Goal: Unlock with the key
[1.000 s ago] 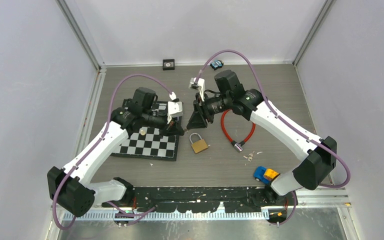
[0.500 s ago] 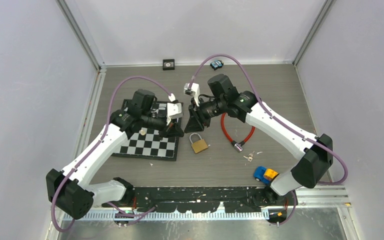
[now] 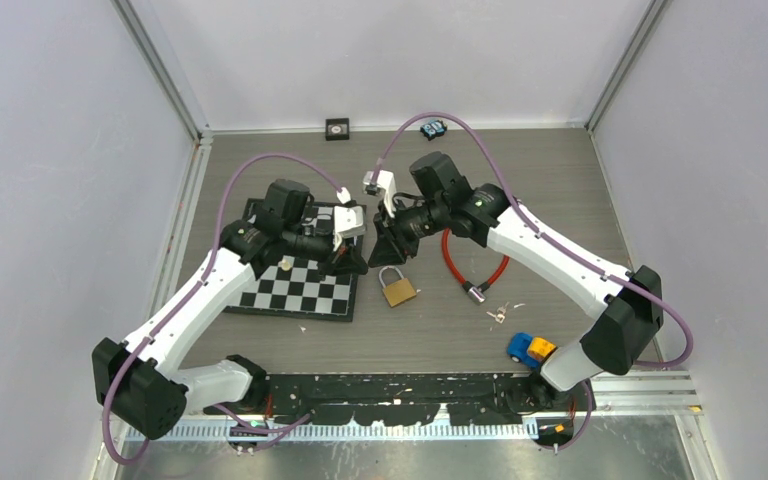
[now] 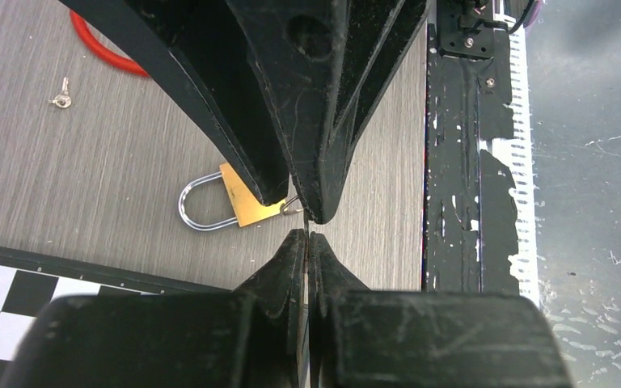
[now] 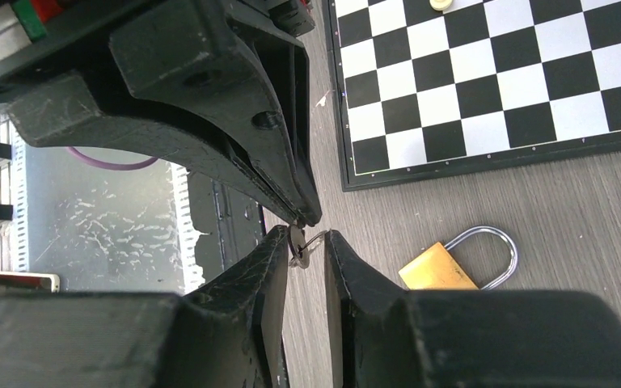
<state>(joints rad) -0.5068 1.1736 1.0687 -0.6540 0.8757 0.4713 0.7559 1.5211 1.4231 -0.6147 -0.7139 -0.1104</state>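
The two arms meet tip to tip well above the grey wood-grain desk (image 3: 560,200). The reason looks to be a handover: the small metal key on a thin wire ring (image 5: 297,242) sits exactly where their tips touch. The left arm's fingers (image 4: 287,263) are clenched flat together. From the right wrist view they seem to pinch the key by one end, though the part inside the pinch is hidden, so I say that with some caution. The right arm's fingers (image 5: 267,275) stand apart on either side of the key's head with a visible gap, so they are not clamped on anything yet.

Holding the key in the air lets the second arm take it at a better angle, with the blade free and pointing outward. A key lying flat on the desk would not allow that.

The brass padlock with a silver shackle (image 3: 397,288) lies flat on the desk just below the meeting point, shackle closed. It is just beside the near right corner of the black-and-white chessboard (image 3: 300,285). Being so near, it leaves only a short way to bring the key to it once the grip has changed hands.

A red cable lock (image 3: 457,262) and a few loose keys (image 3: 498,314) lie to the right, apart from the padlock and untouched.
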